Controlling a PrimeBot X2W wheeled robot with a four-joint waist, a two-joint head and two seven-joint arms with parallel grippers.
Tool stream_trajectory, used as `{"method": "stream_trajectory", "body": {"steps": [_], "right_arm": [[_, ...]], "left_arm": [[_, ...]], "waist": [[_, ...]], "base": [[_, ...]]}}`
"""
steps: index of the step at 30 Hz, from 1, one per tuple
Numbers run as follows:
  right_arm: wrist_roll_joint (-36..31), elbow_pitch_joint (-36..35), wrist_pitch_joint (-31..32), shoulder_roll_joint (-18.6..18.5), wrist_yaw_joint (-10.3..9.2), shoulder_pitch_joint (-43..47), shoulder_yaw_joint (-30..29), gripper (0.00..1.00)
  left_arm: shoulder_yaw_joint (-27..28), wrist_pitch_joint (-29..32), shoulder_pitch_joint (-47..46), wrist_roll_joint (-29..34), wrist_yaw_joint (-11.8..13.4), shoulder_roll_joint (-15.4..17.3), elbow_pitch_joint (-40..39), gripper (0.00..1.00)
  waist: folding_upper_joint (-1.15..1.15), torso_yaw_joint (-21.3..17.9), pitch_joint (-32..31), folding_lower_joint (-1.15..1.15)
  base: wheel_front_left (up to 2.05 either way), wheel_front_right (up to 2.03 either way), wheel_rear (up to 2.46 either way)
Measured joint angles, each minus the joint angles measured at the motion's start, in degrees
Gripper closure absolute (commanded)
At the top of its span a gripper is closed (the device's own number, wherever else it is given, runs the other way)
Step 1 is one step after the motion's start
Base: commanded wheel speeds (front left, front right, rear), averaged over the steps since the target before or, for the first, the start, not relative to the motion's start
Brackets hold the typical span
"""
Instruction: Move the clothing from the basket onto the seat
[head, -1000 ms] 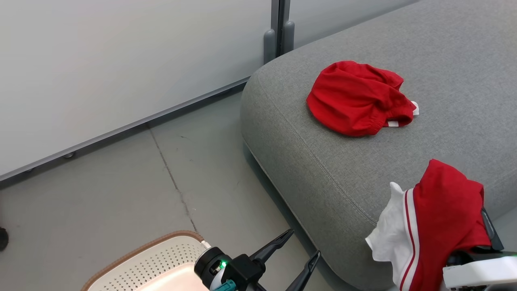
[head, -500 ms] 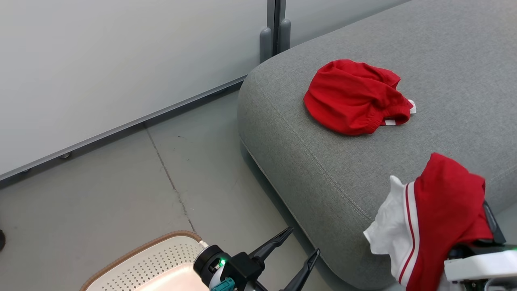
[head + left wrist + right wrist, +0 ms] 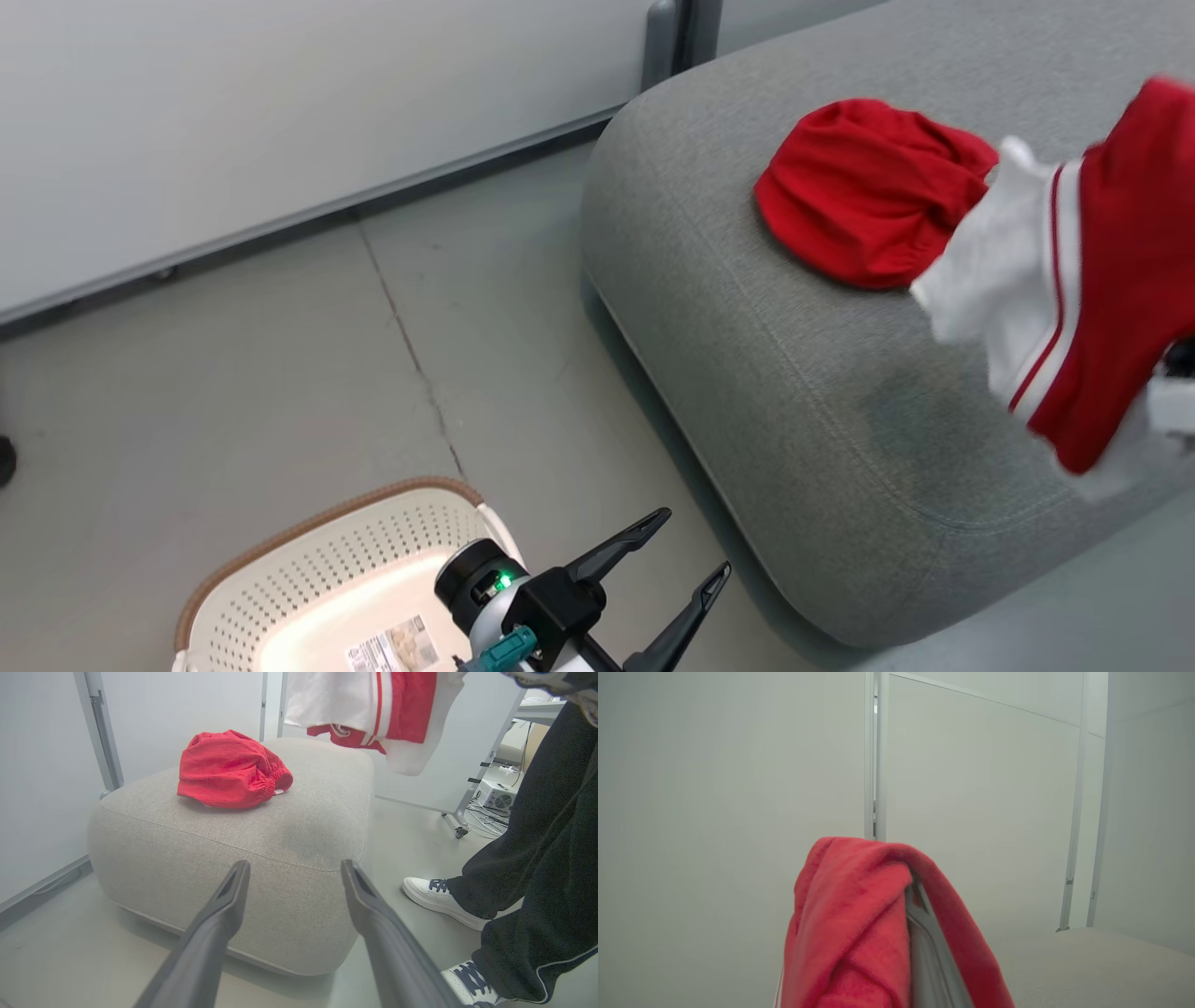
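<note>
The striped garment (image 3: 1074, 280) is blurred and cut off by the right edge in the head view, and by the top edge in the left wrist view. The right side of the plain red garment (image 3: 864, 191) is hidden behind it. The fingertips of the right end effector (image 3: 917, 896) are wrapped in red fabric; a grey strip of one finger is seen. The basket (image 3: 327, 569) is cut off by the bottom edge, and its label (image 3: 392, 646) is too small to be read. The person (image 3: 537, 858) is cut off above the legs.
</note>
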Motion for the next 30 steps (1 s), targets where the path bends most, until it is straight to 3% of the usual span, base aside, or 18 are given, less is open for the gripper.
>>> {"method": "stream_trajectory", "body": {"steps": [6, 19, 30], "right_arm": [[0.5, 0.6, 0.0, -3.0, 0.0, -11.6, -1.6, 1.0], [1.2, 15.9, 0.0, -10.3, 0.0, -34.0, -5.8, 1.0], [-3.0, 29.1, 0.0, -9.9, 0.01, -40.6, -10.0, 1.0]], "left_arm": [[-1.2, 0.0, -2.9, 0.0, 0.0, 2.7, -0.7, 0.0], [-5.9, 0.0, -11.8, -0.4, 0.0, 8.3, -2.6, 0.0], [-6.2, 0.0, -14.5, -0.8, 0.0, 9.7, -3.4, 0.0]], "waist": [[0.0, 2.1, 4.6, 0.0], [0.0, 7.3, 16.8, 0.0], [0.0, 12.2, 23.6, 0.0]], "base": [[0.0, 0.0, 0.0], [0.0, 0.0, 0.0], [0.0, 0.0, 0.0]]}}
